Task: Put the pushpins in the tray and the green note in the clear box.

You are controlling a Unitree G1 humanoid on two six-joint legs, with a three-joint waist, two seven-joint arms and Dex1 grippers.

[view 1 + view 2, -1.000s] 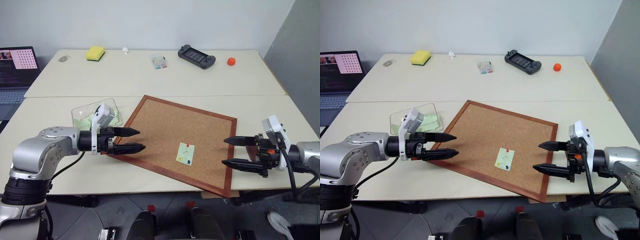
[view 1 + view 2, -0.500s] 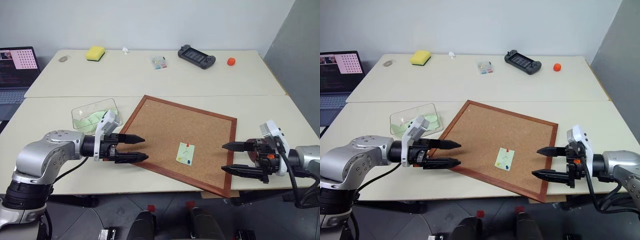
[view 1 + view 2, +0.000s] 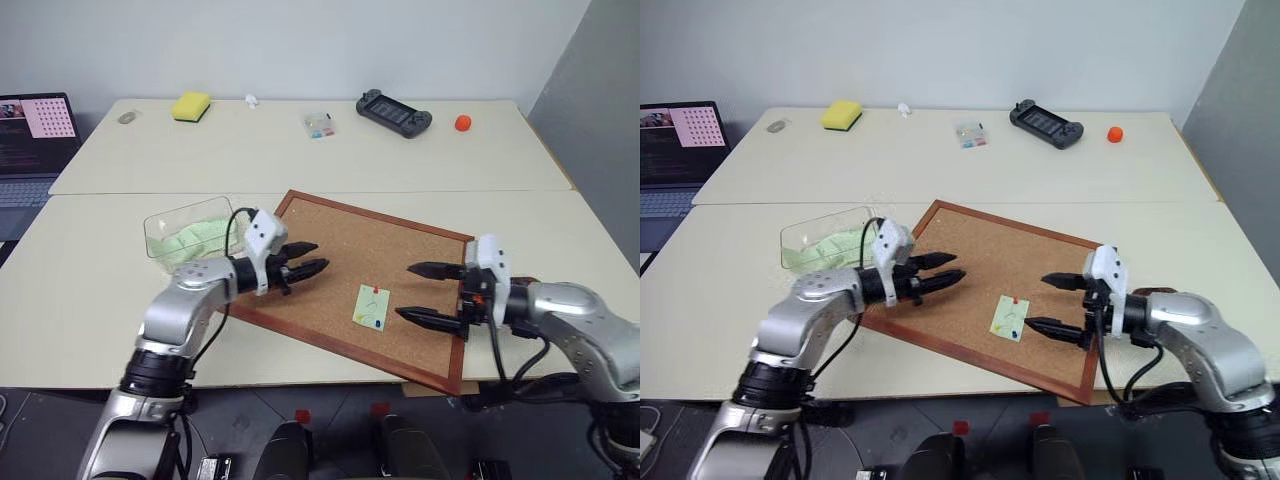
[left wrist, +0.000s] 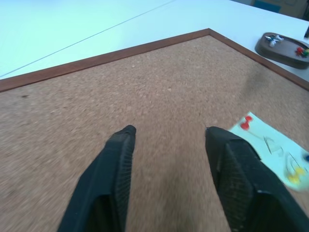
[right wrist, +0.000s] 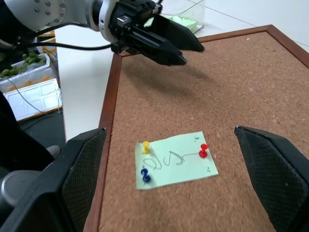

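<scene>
Cork fills the middle of the head views: the corkboard (image 3: 360, 290) lies on the table (image 3: 300, 150) with the green note (image 3: 371, 307) pinned near its near edge. Since a second ago both arms have swung inward over the board. The left gripper (image 3: 308, 265) now hangs over the board's left part, its fingers narrowed from their wide spread but empty, and the right gripper (image 3: 422, 293) sits just right of the note, fingers spread wide on nothing. The clear box (image 3: 190, 229) stands by the board's left corner (some pale green stuff already lies in it).

From the left wrist, the left fingers (image 4: 116, 164) stand apart over bare cork, the note off to one side and the tray (image 4: 284, 47) beyond the board's far corner, with a few pins in it.

From the right wrist, the pushpins (image 5: 203, 150) are clear: red, yellow and blue, all still stuck through the note. Nothing is gripped yet, so I judge the closing-in sets up pulling the first pin.
</scene>
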